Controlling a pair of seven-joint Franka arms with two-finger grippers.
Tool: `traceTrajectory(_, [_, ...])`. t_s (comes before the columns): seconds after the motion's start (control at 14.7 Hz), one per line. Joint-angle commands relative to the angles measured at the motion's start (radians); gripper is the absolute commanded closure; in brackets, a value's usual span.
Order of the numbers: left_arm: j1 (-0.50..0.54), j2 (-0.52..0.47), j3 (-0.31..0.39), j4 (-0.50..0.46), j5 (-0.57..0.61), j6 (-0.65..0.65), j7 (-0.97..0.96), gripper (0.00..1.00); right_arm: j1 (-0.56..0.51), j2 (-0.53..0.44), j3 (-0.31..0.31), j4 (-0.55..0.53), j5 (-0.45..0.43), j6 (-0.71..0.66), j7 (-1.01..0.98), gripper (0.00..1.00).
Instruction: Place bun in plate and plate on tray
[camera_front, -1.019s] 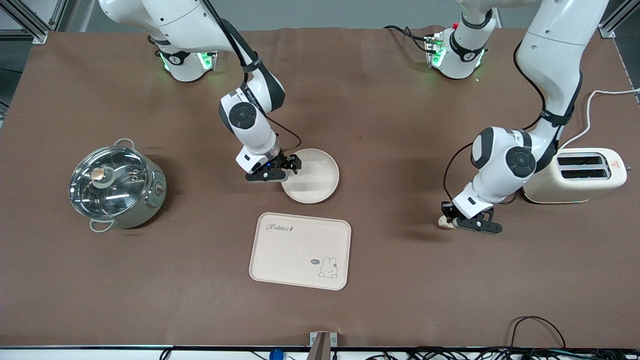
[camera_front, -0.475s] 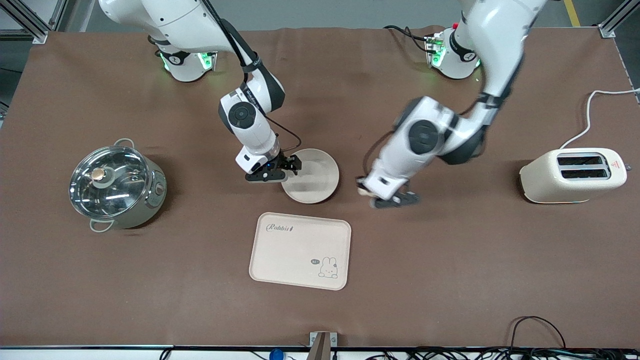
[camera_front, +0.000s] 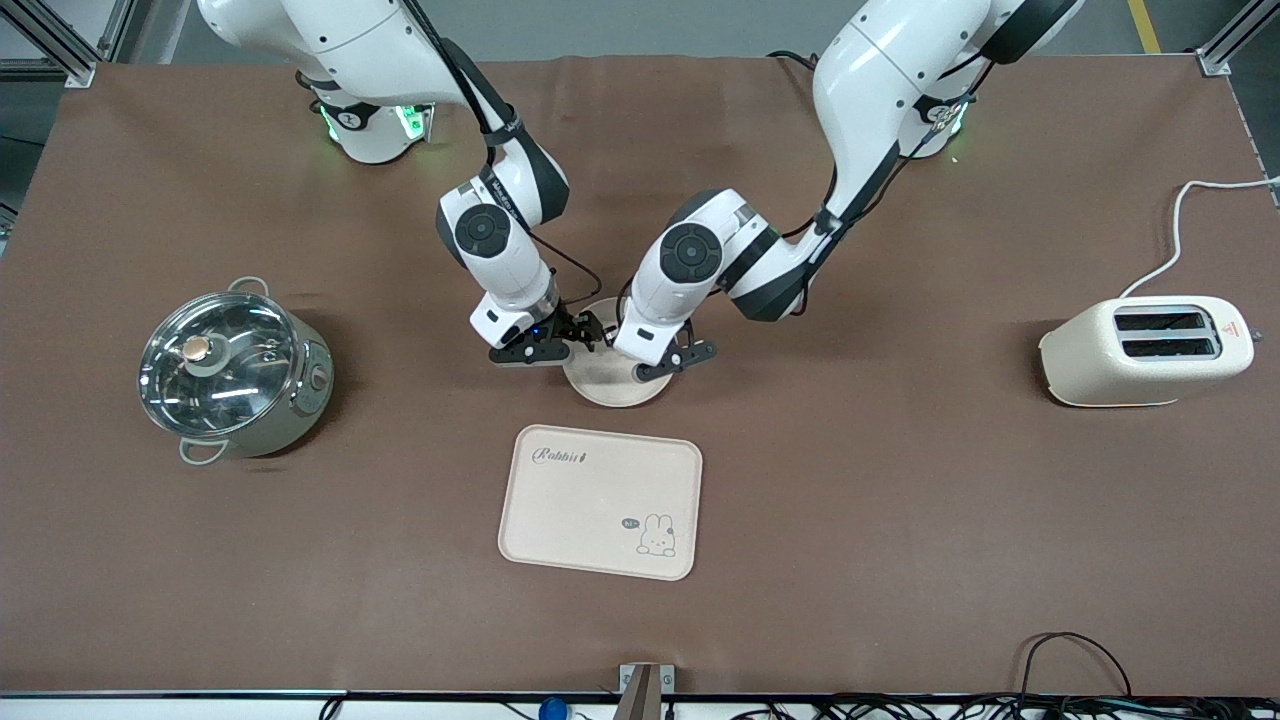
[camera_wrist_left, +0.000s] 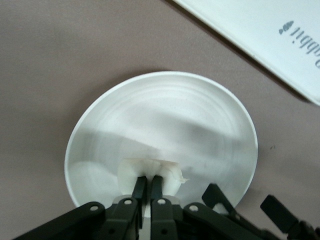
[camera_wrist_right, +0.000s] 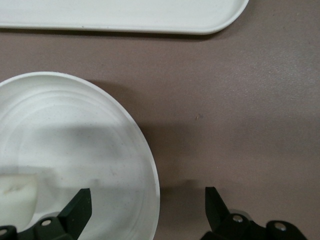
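The bun (camera_wrist_left: 171, 175), a small pale dough piece, is pinched between the fingers of my left gripper (camera_wrist_left: 148, 181), which is shut on it low over the round cream plate (camera_wrist_left: 165, 115). From the front, the left gripper (camera_front: 662, 364) covers the part of the plate (camera_front: 606, 386) toward the left arm's end, and the bun is hidden. My right gripper (camera_wrist_right: 147, 201) is open and straddles the plate's rim (camera_wrist_right: 150, 165), one finger over the dish and one over the table. The bun (camera_wrist_right: 17, 195) shows at the edge of that view. The rabbit tray (camera_front: 600, 500) lies nearer the front camera than the plate.
A steel pot with a glass lid (camera_front: 235, 375) stands toward the right arm's end of the table. A cream toaster (camera_front: 1145, 350) with its white cable stands toward the left arm's end. Brown cloth covers the table (camera_front: 900, 520).
The left arm has swung from beside the toaster across the table to over the plate, carrying the bun. The right arm has stayed at the plate's rim.
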Motion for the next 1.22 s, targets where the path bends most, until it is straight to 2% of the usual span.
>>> traceTrajectory(0.0, [0.010, 0.006, 0.010, 0.021, 0.024, -0.002, -0.006, 0.00, -0.001, -0.013, 0.002, -0.019, 0.010, 0.015, 0.008, 0.00])
traceTrajectory(0.2, [0.007, 0.003, 0.010, 0.023, 0.031, -0.005, -0.015, 0.00, -0.001, -0.011, 0.002, -0.019, 0.010, 0.017, 0.008, 0.00])
traceTrajectory(0.27, [0.007, 0.000, 0.010, 0.021, 0.031, -0.011, -0.014, 0.00, -0.001, -0.011, 0.002, -0.020, 0.010, 0.026, 0.006, 0.22])
traceTrajectory(0.34, [0.013, -0.006, 0.010, 0.021, 0.044, -0.016, -0.006, 0.00, 0.004, -0.013, 0.003, -0.025, 0.010, 0.040, 0.014, 0.99])
traceTrajectory(0.54, [0.087, -0.061, 0.008, 0.020, 0.195, -0.124, 0.154, 0.00, 0.004, -0.010, 0.003, -0.027, 0.011, 0.052, 0.026, 1.00])
traceTrajectory(0.88, [0.281, -0.195, 0.000, 0.029, 0.206, -0.339, 0.539, 0.00, -0.004, 0.003, 0.003, -0.028, 0.010, 0.057, 0.021, 1.00])
traceTrajectory(1.15, [0.459, -0.307, -0.003, 0.030, 0.200, -0.431, 0.799, 0.00, -0.004, 0.007, 0.003, -0.028, 0.010, 0.061, 0.020, 1.00])
